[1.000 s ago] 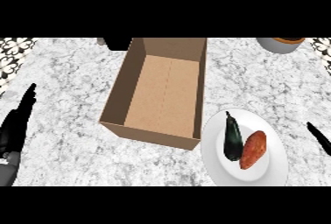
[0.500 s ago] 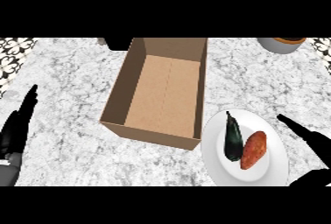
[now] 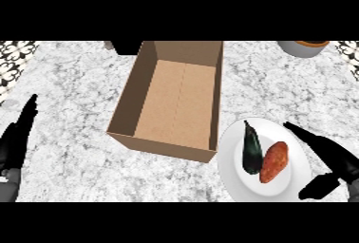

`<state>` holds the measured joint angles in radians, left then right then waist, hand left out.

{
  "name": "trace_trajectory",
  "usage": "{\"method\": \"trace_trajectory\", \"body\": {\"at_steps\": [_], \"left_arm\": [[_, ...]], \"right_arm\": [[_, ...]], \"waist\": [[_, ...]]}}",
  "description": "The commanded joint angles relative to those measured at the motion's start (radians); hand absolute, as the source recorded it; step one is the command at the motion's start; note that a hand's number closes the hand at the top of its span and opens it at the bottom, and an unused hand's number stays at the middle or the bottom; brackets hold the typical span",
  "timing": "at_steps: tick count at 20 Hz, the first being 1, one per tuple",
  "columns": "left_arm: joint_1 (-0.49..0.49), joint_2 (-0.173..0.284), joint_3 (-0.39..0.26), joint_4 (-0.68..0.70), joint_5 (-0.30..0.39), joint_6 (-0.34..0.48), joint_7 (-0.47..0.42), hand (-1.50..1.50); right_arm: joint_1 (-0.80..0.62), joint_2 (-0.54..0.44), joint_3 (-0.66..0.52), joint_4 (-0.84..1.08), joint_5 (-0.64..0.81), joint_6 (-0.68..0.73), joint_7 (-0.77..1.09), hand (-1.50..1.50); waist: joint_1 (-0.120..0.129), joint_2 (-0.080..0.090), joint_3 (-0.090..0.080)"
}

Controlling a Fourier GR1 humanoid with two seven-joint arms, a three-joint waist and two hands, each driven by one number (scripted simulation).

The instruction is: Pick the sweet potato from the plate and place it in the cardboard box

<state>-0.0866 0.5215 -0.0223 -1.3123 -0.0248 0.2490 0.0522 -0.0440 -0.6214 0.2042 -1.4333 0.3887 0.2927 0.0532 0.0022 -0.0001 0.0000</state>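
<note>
Two vegetables share the plate (image 3: 235, 182); right robot hand (image 3: 329, 159), fingers spread, reaches over its rim toward the sweet potato (image 3: 273, 162) for pickup

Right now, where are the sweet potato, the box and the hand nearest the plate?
sweet potato (image 3: 273, 162), head view, middle of its orange skin.
box (image 3: 175, 102), head view, bare inner floor.
right hand (image 3: 324, 149), head view, on a straight finger over the plate's right rim.
</note>
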Motion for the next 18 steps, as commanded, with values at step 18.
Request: {"method": "trace_trajectory", "body": {"at_steps": [18], "left_arm": [[0.015, -0.094, 0.104, -0.107, -0.134, -0.084, 0.068, 0.0]], "right_arm": [[0.015, 0.187, -0.072, -0.2, 0.087, 0.186, 0.047, -1.5]], "waist": [[-0.001, -0.001, 0.0]]}}
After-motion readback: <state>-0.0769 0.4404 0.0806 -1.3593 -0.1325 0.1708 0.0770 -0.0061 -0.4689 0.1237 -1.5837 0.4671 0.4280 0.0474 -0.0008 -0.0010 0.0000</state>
